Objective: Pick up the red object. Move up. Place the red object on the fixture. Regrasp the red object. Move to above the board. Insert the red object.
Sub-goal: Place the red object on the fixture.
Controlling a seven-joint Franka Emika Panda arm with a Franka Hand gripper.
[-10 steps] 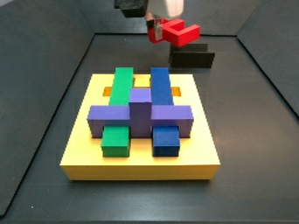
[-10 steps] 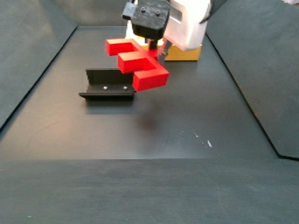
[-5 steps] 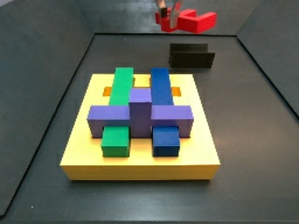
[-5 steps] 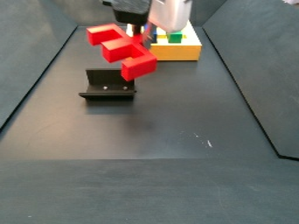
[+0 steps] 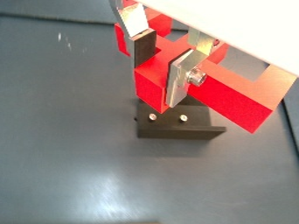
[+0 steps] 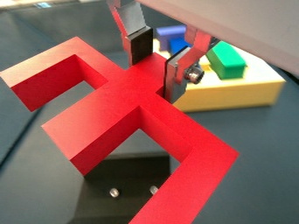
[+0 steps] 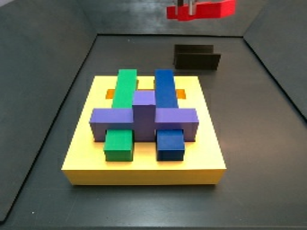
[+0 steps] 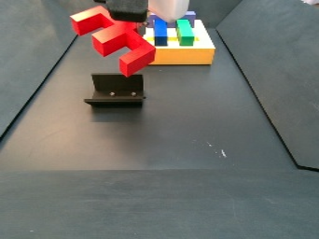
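Fingers (image 6: pixel 177 77) clamped on the central stub of the red object (image 6: pixel 122 109); both wrist views show the silver plates and dark pads pressed against red on either side, so the grasp looks firm. The gripper (image 5: pixel 163 54) sits high, above the fixture (image 5: pixel 179 122).

Change over the last second: the red object has risen from just over the fixture to near the top edge of a side view (image 7: pixel 200 9), and in the other side view it has also shifted left, now hanging roughly straight above the fixture (image 8: pixel 116 91), well clear of it. The board (image 7: pixel 145 162) with its blocks is untouched.

Judgement: pick-up done, move-up nearly complete. Next step, lower onto the fixture; the legs need aligning with the holder first, since the piece hangs tilted.
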